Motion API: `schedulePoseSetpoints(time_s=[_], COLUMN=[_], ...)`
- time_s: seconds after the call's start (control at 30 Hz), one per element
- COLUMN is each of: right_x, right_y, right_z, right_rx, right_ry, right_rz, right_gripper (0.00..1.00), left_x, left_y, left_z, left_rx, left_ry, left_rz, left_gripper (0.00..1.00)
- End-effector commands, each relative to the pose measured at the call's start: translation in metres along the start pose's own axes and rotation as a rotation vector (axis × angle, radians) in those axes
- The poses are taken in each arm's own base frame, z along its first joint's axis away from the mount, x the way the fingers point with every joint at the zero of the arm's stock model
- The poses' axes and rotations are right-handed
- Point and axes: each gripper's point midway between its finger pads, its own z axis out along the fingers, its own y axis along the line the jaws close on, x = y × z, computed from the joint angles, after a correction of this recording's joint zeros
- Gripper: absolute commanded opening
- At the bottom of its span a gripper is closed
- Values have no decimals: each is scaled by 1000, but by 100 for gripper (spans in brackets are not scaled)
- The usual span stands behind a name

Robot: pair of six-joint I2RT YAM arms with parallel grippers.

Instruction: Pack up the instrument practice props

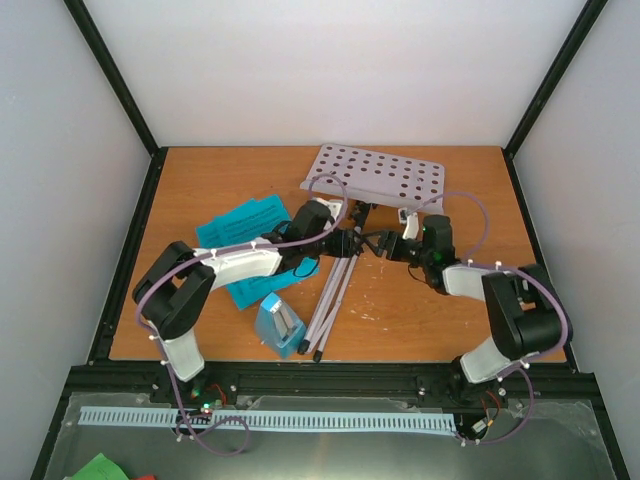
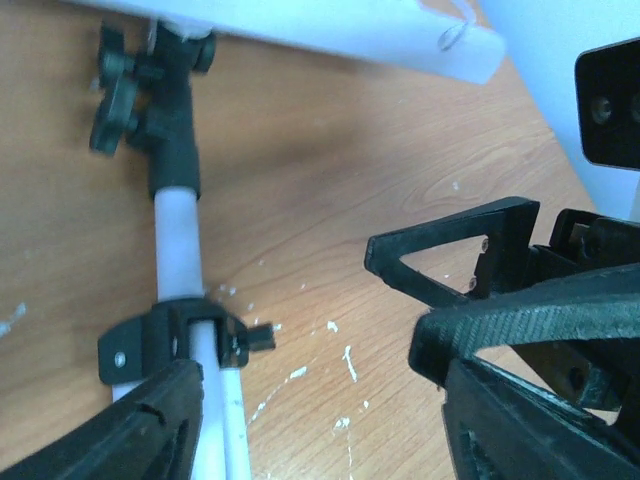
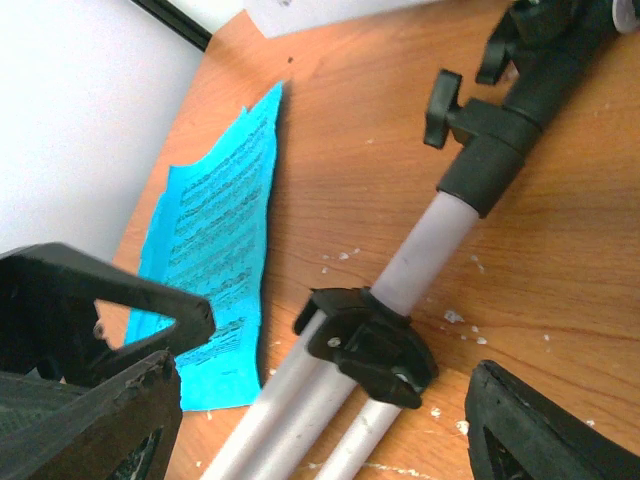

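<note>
Music stand [image 1: 336,285] laid flat mid-table, legs folded, perforated desk [image 1: 375,172] toward far wall [image 1: 330,70]. Sheet-music pages [image 1: 240,228] spread left of pole. Metronome [image 1: 279,325] set near front edge, beside leg tips. Table [image 1: 440,310] orange-brown wood grain, flecked with white scuffs. Enclosure walled white, framed by black posts [image 1: 115,75]. Left gripper [image 2: 300,370] and right gripper [image 3: 325,380] seen with jaws spread wide over stand tubes, nothing clamped.

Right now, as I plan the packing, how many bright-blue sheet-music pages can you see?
2 visible: one bright-blue page lies beyond the white left arm, another peeks out on its near side; more may hide underneath.
</note>
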Motion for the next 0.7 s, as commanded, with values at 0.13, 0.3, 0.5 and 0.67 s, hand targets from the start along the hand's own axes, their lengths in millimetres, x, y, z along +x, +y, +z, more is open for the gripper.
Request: schedulePoseSetpoints(time_s=[0.13,0.3,0.5,0.67], right_x=[-56,-109,-152,-166], right_y=[37,56,49,13], right_z=[-50,-88,-142,-187], right_rx=[85,259,383,508], right_ry=[-93,-190,-320,-426], right_rz=[-153,-238,-226,-175], right_gripper=[85,97,100,100], left_x=[-91,-144,-196,-193], left_y=[-62,-74,-10,109], left_z=[-64,-121,-205,-275], left_rx=[124,218,96,-103], left_ry=[-240,-303,-421,-519], left_rz=[161,234,245,92], left_gripper=[91,99,99,99])
